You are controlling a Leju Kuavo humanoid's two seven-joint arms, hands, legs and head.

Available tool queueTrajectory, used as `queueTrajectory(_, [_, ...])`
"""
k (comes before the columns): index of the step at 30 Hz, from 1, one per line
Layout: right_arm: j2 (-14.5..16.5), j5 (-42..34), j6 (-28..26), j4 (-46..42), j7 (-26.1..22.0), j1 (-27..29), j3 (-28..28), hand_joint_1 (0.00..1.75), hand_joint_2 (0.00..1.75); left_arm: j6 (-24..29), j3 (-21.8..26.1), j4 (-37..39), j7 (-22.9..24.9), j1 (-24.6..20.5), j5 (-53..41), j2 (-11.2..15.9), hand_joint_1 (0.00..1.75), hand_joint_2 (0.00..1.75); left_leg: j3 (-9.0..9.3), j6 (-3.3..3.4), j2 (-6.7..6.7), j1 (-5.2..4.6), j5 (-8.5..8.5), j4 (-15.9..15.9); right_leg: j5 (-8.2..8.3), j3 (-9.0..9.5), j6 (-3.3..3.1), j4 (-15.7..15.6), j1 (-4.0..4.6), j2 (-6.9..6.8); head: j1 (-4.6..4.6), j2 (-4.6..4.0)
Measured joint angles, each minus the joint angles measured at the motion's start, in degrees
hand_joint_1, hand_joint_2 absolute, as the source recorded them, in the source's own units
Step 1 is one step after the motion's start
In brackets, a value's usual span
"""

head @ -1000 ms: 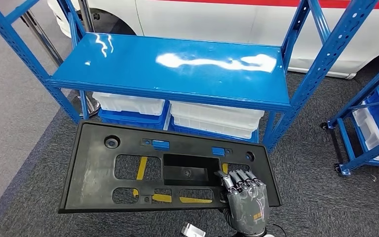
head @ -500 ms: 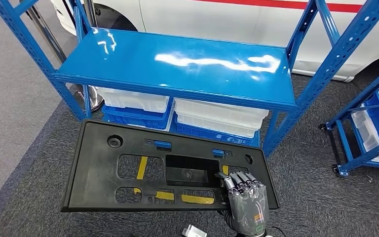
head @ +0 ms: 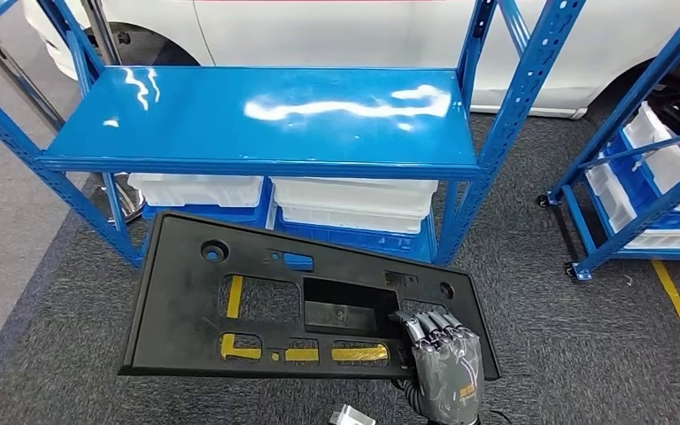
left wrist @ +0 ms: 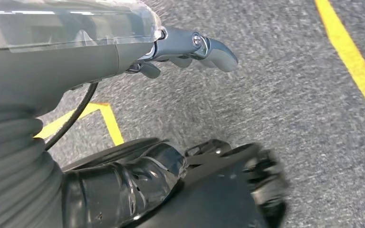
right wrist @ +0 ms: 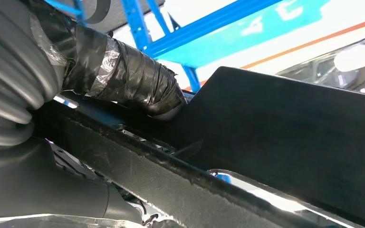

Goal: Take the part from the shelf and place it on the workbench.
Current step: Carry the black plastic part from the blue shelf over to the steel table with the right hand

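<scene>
Holding the part (head: 230,305), a broad black moulded panel with cut-outs, low in the frame clear of the shelf (head: 257,119); my right hand (head: 443,367) has its fingers (head: 429,326) hooked over the lower right edge. I judge it stiff and light but unwieldy, levering from one corner. My left hand (left wrist: 190,47) hangs with fingers open, holding nothing. Shelf uprights crowd centre right; open carpet (head: 540,354) lower right.

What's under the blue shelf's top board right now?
Under the blue shelf, white bins sit stacked on blue ones. The black part, held by the right hand, covers their lower fronts; the bins' contents can't be seen.
</scene>
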Motion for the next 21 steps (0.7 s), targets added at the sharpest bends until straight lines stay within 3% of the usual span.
queueTrajectory(2, [0.0,-0.1,0.0,0.0,-0.1,0.0,-0.1,1.75,1.75,0.0,0.2,0.0,0.0,0.0,-0.1,0.0,0.00,1.75,2.96,0.29,-2.02,0.08,2.24,-6.4,0.08,-0.37,0.43,0.4,0.06,1.08,0.01,0.00])
queueTrajectory(4, [0.1,-0.2,0.0,0.0,-0.2,0.0,-0.2,1.75,1.75,0.0,0.3,0.0,0.0,-0.1,-0.2,0.0,0.00,1.75,3.63,0.49,-2.74,-0.04,2.18,-8.2,0.43,-0.96,1.20,0.5,-0.06,2.01,0.02,0.00])
queueTrajectory(5, [0.1,-0.2,0.0,0.0,-0.2,0.1,-0.2,1.75,1.75,0.0,0.4,0.0,0.0,-0.2,-0.2,0.0,0.00,1.75,3.69,0.75,-2.26,0.02,2.30,-8.5,0.61,-1.18,1.61,0.4,-0.12,2.38,0.02,0.00])
queueTrajectory(7, [0.1,-0.2,-0.1,0.0,-0.2,0.2,-0.3,1.75,1.75,0.1,0.4,0.0,0.0,-0.2,-0.2,0.0,0.00,1.75,3.78,1.50,-1.15,0.20,2.85,-9.2,-0.13,-1.80,2.18,1.4,-0.07,1.33,0.08,0.00])
queueTrajectory(10, [0.1,-0.2,-0.1,0.0,-0.3,0.2,-0.5,1.75,1.75,0.0,0.4,0.0,0.0,-0.1,-0.3,0.0,0.00,1.75,3.70,2.19,0.79,0.15,3.20,-9.6,-5.07,-5.68,2.76,9.9,-0.18,-1.61,0.26,0.00])
queueTrajectory(12, [0.1,-0.3,-0.1,0.0,-0.3,0.3,-0.6,1.75,1.75,0.1,0.4,0.0,0.0,-0.1,-0.3,0.0,0.00,1.75,3.57,2.22,2.02,0.03,3.16,-9.5,-7.02,-8.12,3.09,15.4,-0.48,-1.96,0.24,0.00])
queueTrajectory(14, [0.1,-0.3,-0.1,0.0,-0.3,0.4,-0.6,1.75,1.75,0.1,0.4,0.0,0.0,-0.1,-0.3,0.0,0.00,1.75,3.53,2.22,2.65,-0.01,3.15,-9.5,-7.01,-8.69,3.24,16.8,-0.64,-2.02,0.22,0.00])
queueTrajectory(21, [0.1,-0.4,-0.1,0.0,-0.3,0.4,-0.7,1.75,1.75,0.1,0.4,0.0,0.0,-0.1,-0.3,0.0,0.00,1.75,3.53,2.20,2.99,-0.02,3.12,-9.5,-6.10,-8.07,3.27,15.8,-0.67,-2.11,0.25,0.00])
